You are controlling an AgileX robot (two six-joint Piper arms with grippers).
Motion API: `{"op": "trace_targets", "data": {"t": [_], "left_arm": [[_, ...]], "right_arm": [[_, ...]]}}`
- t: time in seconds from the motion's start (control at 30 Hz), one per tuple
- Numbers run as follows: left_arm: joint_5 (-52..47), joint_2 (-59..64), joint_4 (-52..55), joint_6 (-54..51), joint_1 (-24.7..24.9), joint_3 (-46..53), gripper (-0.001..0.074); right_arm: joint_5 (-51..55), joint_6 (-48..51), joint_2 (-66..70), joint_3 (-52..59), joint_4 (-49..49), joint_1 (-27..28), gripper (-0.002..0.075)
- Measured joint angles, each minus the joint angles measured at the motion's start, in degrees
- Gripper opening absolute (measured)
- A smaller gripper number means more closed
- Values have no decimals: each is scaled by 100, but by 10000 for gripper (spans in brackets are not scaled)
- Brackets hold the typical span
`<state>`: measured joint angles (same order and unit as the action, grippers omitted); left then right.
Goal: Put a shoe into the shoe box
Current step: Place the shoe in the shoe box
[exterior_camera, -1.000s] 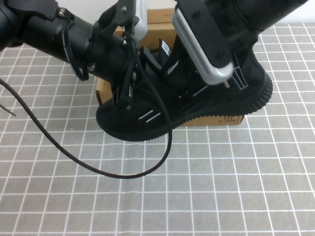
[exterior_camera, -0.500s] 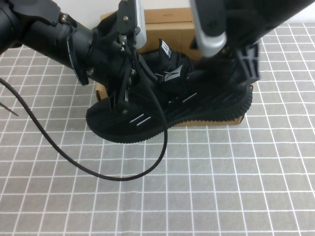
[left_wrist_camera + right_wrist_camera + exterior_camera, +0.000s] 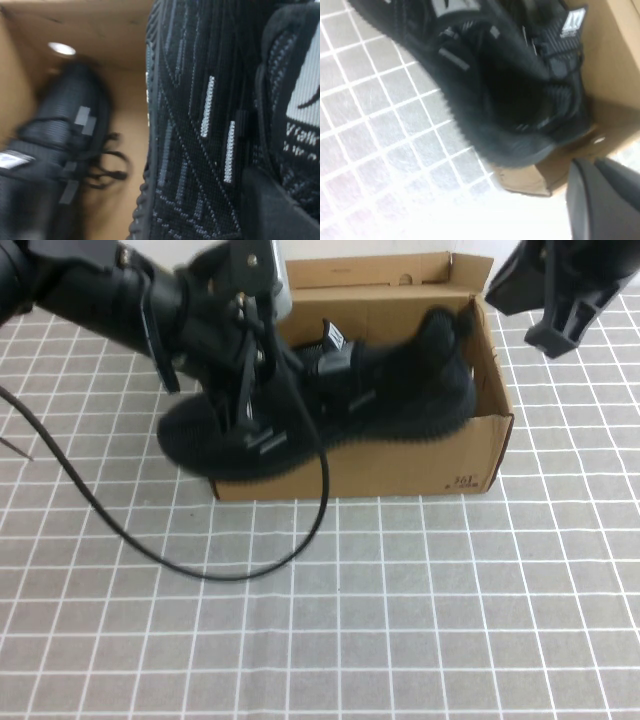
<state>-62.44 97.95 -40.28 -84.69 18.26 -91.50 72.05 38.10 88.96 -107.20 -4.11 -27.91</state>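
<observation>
The shoe (image 3: 400, 400), a black knit sneaker with white side dashes, is held tilted across the brown shoe box (image 3: 400, 468). Its heel is held above the box at the right end and its toe sticks out over the left wall. My left gripper (image 3: 252, 422) is shut on the shoe near its front. In the left wrist view one finger (image 3: 272, 210) presses the shoe (image 3: 200, 125) beside the white tongue label. My right gripper (image 3: 555, 305) is open and empty, raised past the box's right end. The right wrist view shows the shoe's heel (image 3: 510, 100) over the box corner (image 3: 615, 65).
The matching black sneaker (image 3: 60, 140) lies inside the box under the shoe, and its striped white tab (image 3: 333, 338) stands up behind it. A black cable (image 3: 230, 575) loops from the left arm onto the grey gridded table (image 3: 450, 620) in front of the box.
The shoe has moved left and back, and is still held up over the box. My right gripper has let go of the heel and pulled up and to the right. The left gripper still holds the shoe.
</observation>
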Motion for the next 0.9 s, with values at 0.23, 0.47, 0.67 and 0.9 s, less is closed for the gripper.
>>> {"op": "trace_targets", "data": {"t": [0.23, 0.47, 0.67, 0.9], "left_arm": [[-45, 537, 80, -119, 0, -870, 36], [-315, 1578, 171, -119, 0, -2107, 34], [-620, 2179, 183, -237, 0, -3160, 34], [-888, 2473, 105, -261, 0, -3451, 34]], "right_arm": [[16, -918, -389, 305, -67, 25, -15], [-8, -1730, -1067, 1165, 20, 25, -16], [-119, -2060, -1618, 2041, 29, 25, -16], [-359, -2132, -2502, 3125, 42, 25, -16]]}}
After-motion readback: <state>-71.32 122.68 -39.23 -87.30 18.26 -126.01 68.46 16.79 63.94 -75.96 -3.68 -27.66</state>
